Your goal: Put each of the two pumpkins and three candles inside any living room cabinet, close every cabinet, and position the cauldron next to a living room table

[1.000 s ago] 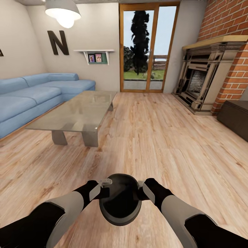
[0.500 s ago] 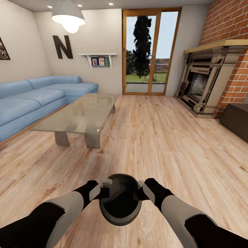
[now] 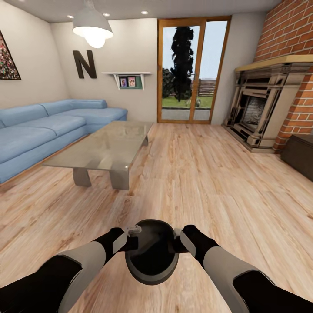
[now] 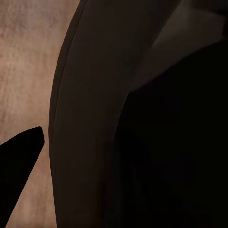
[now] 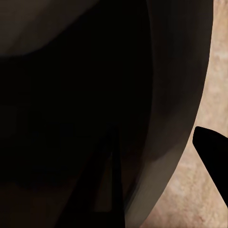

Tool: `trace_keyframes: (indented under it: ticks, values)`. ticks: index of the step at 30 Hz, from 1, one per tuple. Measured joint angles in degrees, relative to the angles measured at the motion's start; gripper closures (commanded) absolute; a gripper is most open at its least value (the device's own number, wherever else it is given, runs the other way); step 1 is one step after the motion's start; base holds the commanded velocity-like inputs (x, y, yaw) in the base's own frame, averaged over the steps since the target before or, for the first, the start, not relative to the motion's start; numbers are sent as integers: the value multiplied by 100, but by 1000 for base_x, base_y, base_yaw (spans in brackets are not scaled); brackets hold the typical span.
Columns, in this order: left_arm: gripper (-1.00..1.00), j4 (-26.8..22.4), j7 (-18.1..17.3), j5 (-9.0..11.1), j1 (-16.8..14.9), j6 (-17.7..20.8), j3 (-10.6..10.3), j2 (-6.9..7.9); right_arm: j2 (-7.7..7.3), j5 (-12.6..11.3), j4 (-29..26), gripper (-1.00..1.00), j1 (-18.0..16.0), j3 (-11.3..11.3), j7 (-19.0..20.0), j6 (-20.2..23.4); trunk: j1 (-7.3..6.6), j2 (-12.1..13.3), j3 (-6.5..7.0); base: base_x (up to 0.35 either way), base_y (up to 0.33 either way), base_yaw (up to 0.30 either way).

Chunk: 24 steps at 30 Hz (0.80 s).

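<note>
Living room, pale plank wood floor (image 3: 208, 174). One blue corner sofa (image 3: 39, 130) along my left wall, one glazed wood-framed patio door (image 3: 193, 69) in the far wall, one grey stone fireplace (image 3: 261, 108) set in a red brick wall at right. One lit white pendant lamp (image 3: 92, 30) overhead, one dark letter "N" (image 3: 84, 64) on the wall, one small white shelf (image 3: 127, 78) carrying two framed pictures.

One low rectangular coffee table with a reflective glass top and grey block legs (image 3: 104, 148) stands ahead and left, just beside the sofa. I count two legs on its near end. One corner of a long, low dark-brown wooden cabinet (image 3: 300, 154) shows at the right edge, its visible faces flush and shut.

One small round black cauldron with a thick rolled rim (image 3: 151, 252) sits between my two arms, low and centred, mouth toward the head camera, well apart from the table. I see nothing inside it.

Left gripper (image 3: 129, 237) is at the pot's left rim, right gripper (image 3: 177, 238) at its right rim; each pinches the rim, one finger inside the pot and one outside. In the left wrist view one dark fingertip (image 4: 19, 166) lies outside the rim; in the right wrist view likewise (image 5: 213, 161).
</note>
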Motion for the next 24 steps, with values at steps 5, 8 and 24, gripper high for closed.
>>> trace_keyframes:
  ticks: [5, 8, 24]
  values:
    - [100, 0, 0, -2, 0, 0, 1, 0, 0, 5, 0, 100, 0, -3, 2, 0, 0, 0, 44, 0, 0, 65]
    - [100, 0, 0, -2, 0, 0, 2, 0, 0, 4, 0, 100, 0, -2, 2, 0, 0, 0, 70, 0, 0, 65]
    - [100, 1, 2, 4, 1, 1, -3, -1, 0, 6, 0, 100, 2, -5, 3, 0, 0, 0, 157, 0, 0, 38]
